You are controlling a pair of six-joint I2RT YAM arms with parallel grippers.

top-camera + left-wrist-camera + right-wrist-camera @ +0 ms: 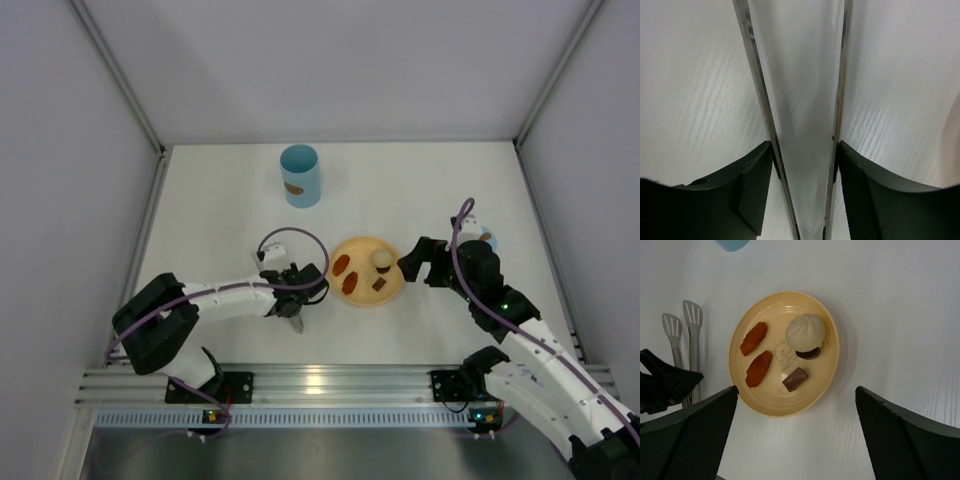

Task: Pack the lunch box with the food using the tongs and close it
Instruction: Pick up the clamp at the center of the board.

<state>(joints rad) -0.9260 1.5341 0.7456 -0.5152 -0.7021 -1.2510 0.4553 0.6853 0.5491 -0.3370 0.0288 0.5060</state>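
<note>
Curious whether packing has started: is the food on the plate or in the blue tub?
On the plate: all five pieces of food lie on it; the tub stands apart.

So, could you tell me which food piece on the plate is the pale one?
The round cream bun; the upper oval and lower oval are reddish-brown, the square chunk and the piece partly under the bun dark brown.

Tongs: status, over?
Left gripper pinching tongs, on table. Right gripper open just right of plate. Five food pieces on plate. Nothing between tongs and plate.
</note>
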